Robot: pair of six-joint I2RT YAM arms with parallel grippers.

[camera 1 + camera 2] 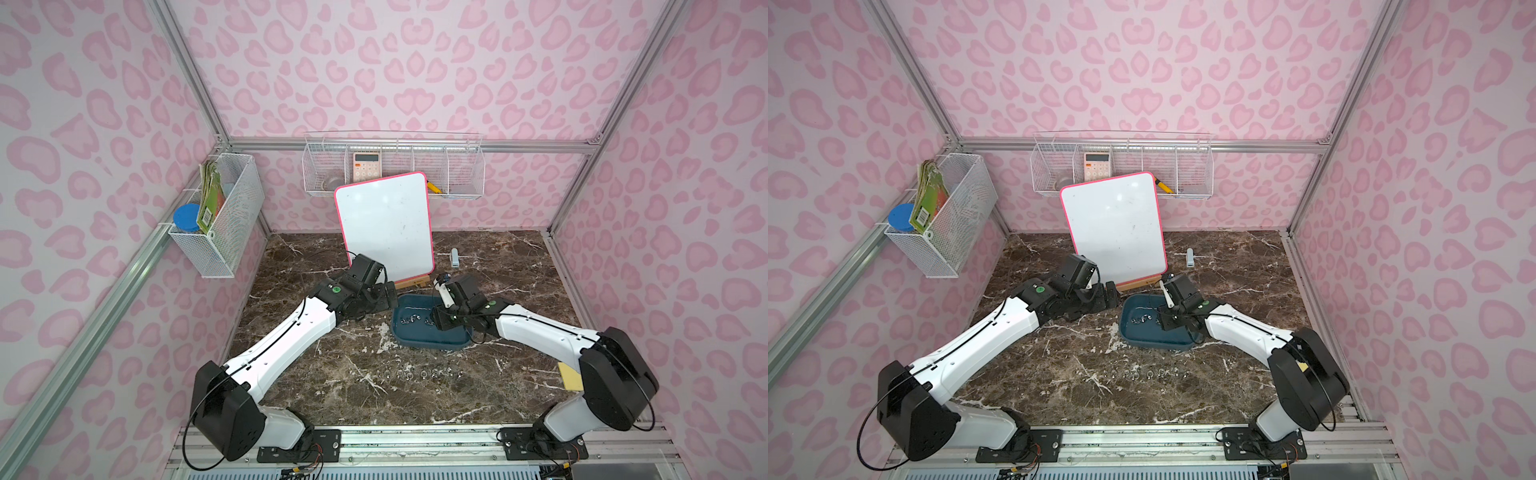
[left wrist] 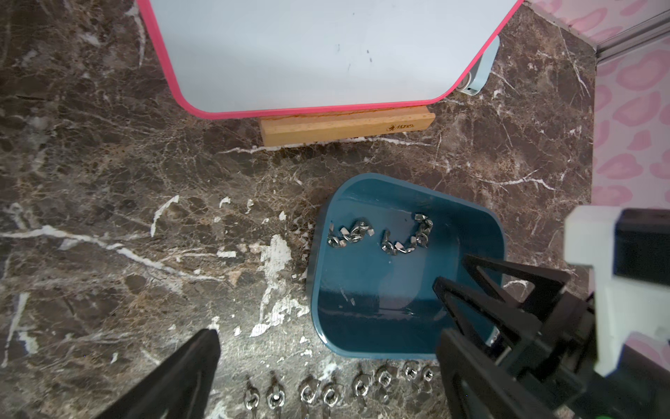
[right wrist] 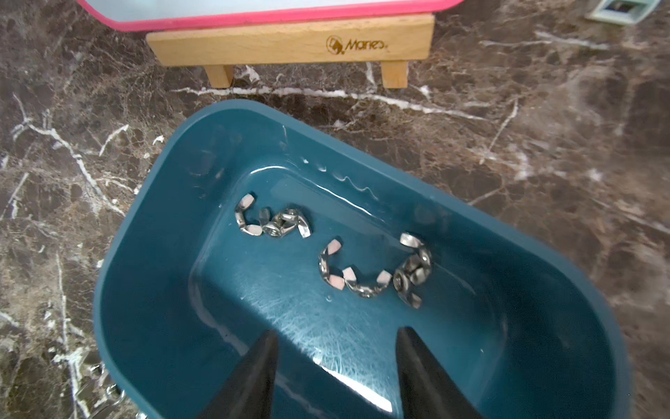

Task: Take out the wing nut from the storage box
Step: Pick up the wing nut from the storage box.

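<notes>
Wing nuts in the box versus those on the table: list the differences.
The wing nuts in the box lie inside the storage box; the wing nuts on the table rest outside, beside it. The wing nuts in the box are tangled in two clumps; the wing nuts on the table form one loose row. Both are shiny silver metal.

Two arms, white shells, black joints.
Left arm [image 1: 286,336], right arm [image 1: 540,332]: looped black cable [image 1: 183,436] at shoulder, green dot [image 1: 335,289] near wrist, screwed black base plate [image 1: 328,442]; right gripper [image 3: 338,330] fingers [image 3: 250,381] black, tapered.
</notes>
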